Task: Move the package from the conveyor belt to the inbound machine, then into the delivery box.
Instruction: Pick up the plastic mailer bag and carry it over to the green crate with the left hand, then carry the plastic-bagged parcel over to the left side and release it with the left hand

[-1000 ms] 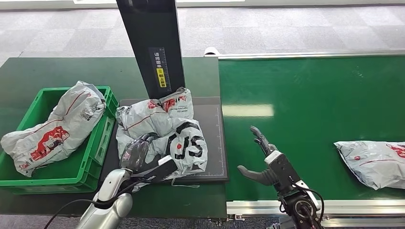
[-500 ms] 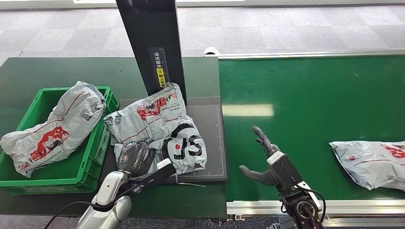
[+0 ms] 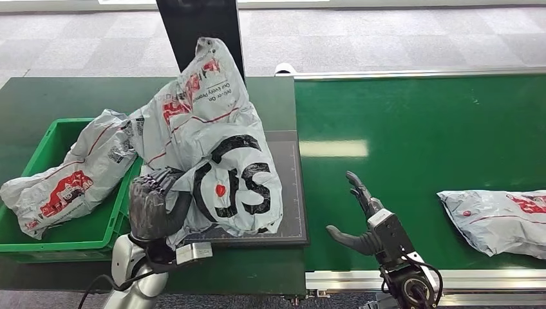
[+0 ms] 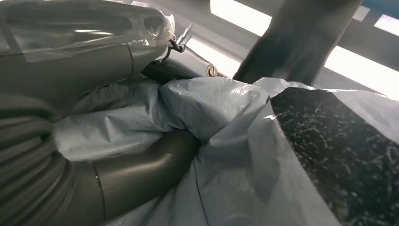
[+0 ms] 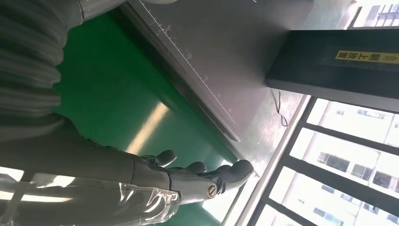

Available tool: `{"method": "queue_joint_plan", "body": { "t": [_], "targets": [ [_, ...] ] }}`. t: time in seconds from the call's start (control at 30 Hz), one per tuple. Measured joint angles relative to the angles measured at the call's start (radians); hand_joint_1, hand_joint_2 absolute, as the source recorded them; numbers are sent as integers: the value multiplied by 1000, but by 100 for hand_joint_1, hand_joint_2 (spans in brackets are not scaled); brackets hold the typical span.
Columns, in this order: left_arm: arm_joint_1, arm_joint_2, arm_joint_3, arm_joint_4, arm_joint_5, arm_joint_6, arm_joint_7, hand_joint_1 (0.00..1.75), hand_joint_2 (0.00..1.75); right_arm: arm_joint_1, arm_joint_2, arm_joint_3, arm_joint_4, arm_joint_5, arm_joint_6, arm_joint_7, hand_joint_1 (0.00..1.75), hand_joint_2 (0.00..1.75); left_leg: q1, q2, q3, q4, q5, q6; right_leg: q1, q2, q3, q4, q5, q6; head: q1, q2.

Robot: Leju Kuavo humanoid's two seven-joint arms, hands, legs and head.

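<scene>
My left hand [image 3: 152, 207] grips a grey package [image 3: 209, 148] with red and black print and holds it up above the dark plate of the inbound machine [image 3: 288, 193]. In the left wrist view the thumb and fingers [image 4: 141, 165] close on the crumpled grey bag [image 4: 226, 155]. The green delivery box [image 3: 58, 232] at the left holds another grey package [image 3: 71, 170]. My right hand [image 3: 360, 222] hovers open over the conveyor belt [image 3: 418, 135], fingers spread [image 5: 202, 176]. A third grey package [image 3: 499, 219] lies on the belt at the right edge.
The machine's black upright column [image 3: 199, 29] rises behind the lifted package. A dark green table [image 3: 64, 96] surrounds the box and the machine. The belt's metal rail [image 3: 360, 278] runs along the near edge.
My left hand has lifted the package off the machine plate, and the bag now hangs tall and unfolded. The package on the belt has drifted slightly left. The right hand barely moved.
</scene>
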Motion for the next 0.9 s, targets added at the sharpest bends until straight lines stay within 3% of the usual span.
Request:
{"method": "queue_joint_plan", "body": {
  "t": [0.27,0.37,0.43,0.5,0.57,0.63,0.9],
  "targets": [
    [17,-89,196,-257,-148,5,-11,175,175,3,-7,0,0,-11,-18,-13,0,175,0,0,0,0,0,0,0,0,0,0,0,0,0,0],
    [-7,-126,332,-286,-274,4,-7,175,175,13,-8,0,-1,-10,-31,-13,0,175,0,0,1,0,0,0,0,0,0,0,0,0,0,0],
    [-25,-140,428,-285,-347,4,40,175,175,23,-8,0,-6,-7,-36,-13,0,175,0,0,1,0,0,0,0,0,0,0,0,0,0,0],
    [-36,-136,495,-272,-411,4,159,175,175,31,-8,0,-13,-4,-39,-12,0,175,0,0,1,0,0,0,0,0,0,0,0,0,0,0],
    [-39,-116,523,-243,-460,4,306,175,175,36,-8,-2,-21,1,-40,-7,0,175,0,0,1,0,0,0,0,0,0,0,0,0,0,0],
    [-39,-90,532,-209,-486,4,403,175,175,40,-8,-3,-30,4,-40,-2,0,175,0,0,1,0,0,0,0,0,0,0,0,0,0,0],
    [-41,-42,545,-146,-499,4,447,175,175,46,-7,-4,-46,10,-40,2,0,175,0,0,1,0,0,0,0,0,0,0,0,0,0,0]
  ]
}}
